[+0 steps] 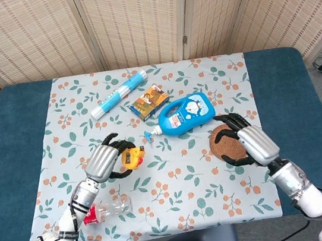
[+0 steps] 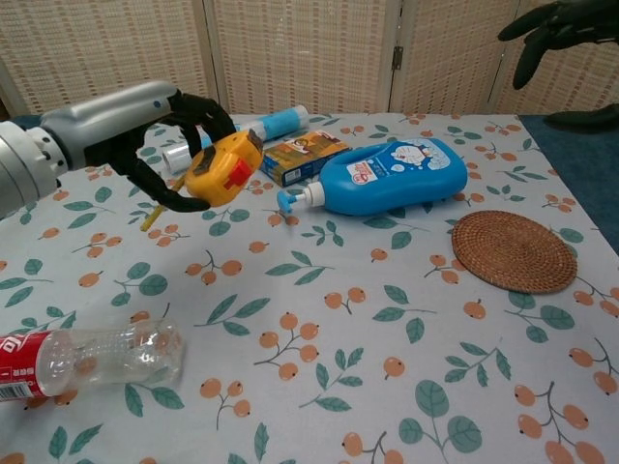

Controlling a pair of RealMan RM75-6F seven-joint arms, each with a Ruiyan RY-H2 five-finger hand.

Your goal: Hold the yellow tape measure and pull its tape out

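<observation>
My left hand (image 2: 160,130) grips the tape measure (image 2: 223,170) aloft; my right hand (image 1: 244,138), empty and spread, must pinch the tape tip next.

Box (image 1: 148,102) between tube (image 1: 118,94) and pump bottle (image 1: 185,114), coaster (image 1: 223,137) right of bottle

Yellow tape measure (image 2: 222,171) with red button, blue bottle (image 2: 392,175), leaf-and-orange patterned cloth (image 2: 319,329)
</observation>
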